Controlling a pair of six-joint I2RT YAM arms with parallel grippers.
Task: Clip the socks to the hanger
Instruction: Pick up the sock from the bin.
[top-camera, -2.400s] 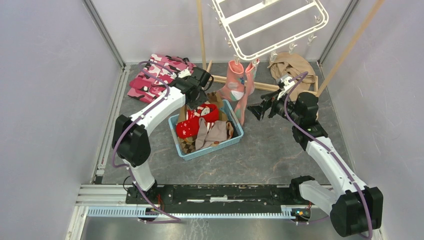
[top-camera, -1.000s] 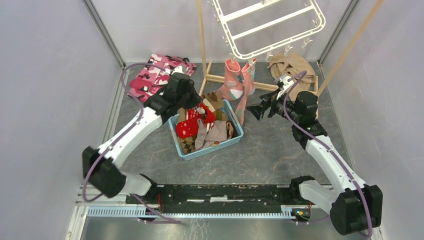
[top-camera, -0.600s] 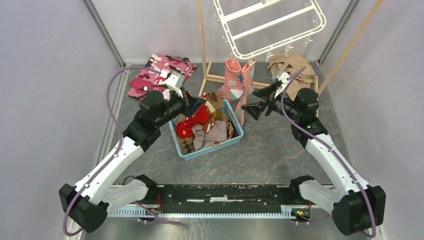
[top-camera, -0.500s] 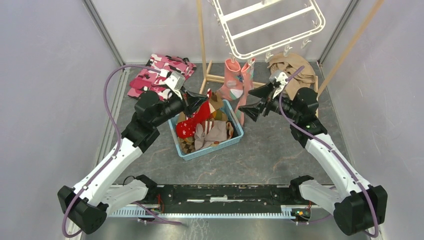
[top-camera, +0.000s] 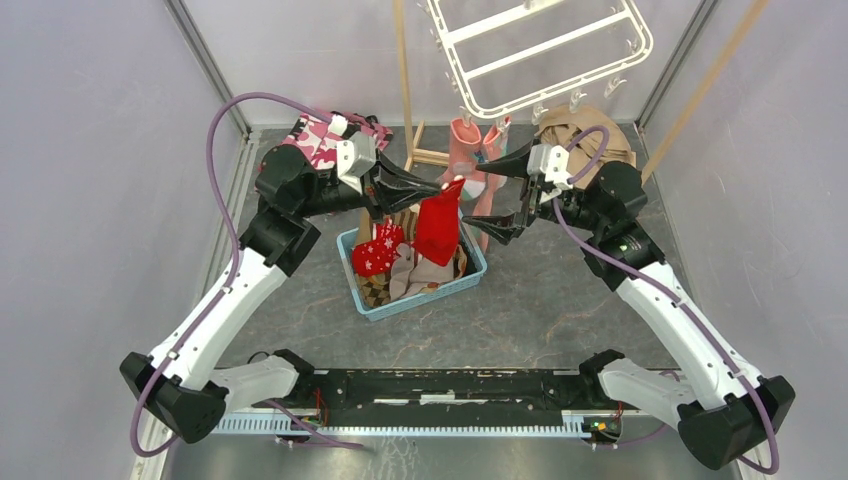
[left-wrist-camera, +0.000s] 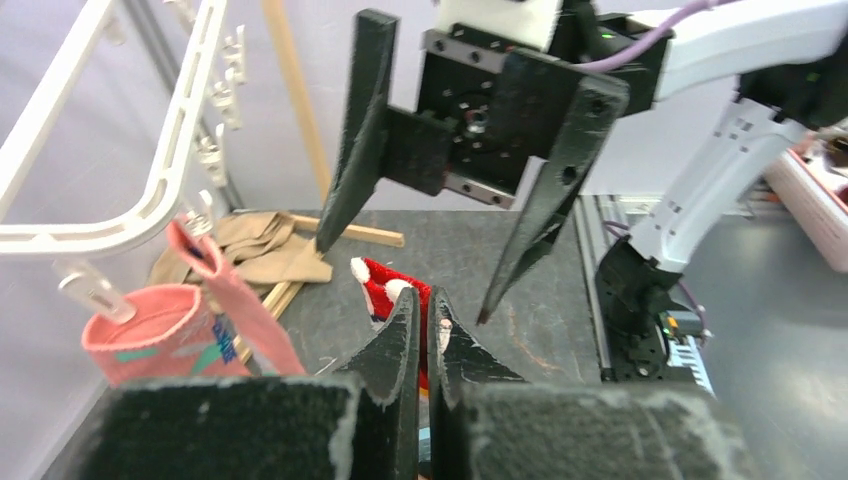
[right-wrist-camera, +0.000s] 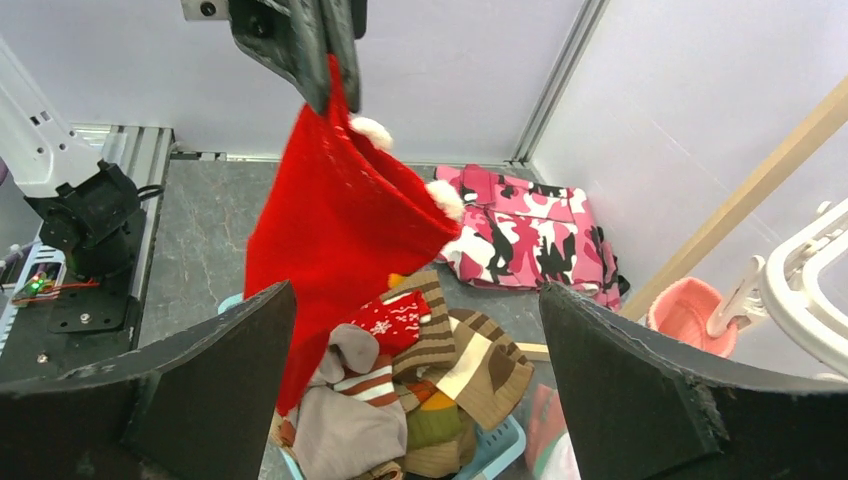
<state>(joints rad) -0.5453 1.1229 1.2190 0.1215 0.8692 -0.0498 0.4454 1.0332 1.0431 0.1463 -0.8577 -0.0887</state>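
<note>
Left gripper (top-camera: 436, 187) is pinched tight on the red sock (top-camera: 437, 226), dangling it over the blue basket (top-camera: 471, 272). Right gripper (top-camera: 481, 197) gapes wide beside it. Pink socks (top-camera: 466, 150) hang pegged to the hanger (left-wrist-camera: 187, 105) just behind.

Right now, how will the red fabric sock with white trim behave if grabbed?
Probably floppy: the red sock hangs limp from the shut left gripper. Likely light, since one pinched edge carries it. Dangling freely, it may swing.

Above the basket (top-camera: 425, 296), the hanging red sock (right-wrist-camera: 330, 220) hides part of the heaped socks (right-wrist-camera: 470, 360) inside, its top edge is lost between the left tool's (left-wrist-camera: 421, 300) fingers, and beyond the basket the hanger (left-wrist-camera: 183, 110) runs off every view's edge.
</note>
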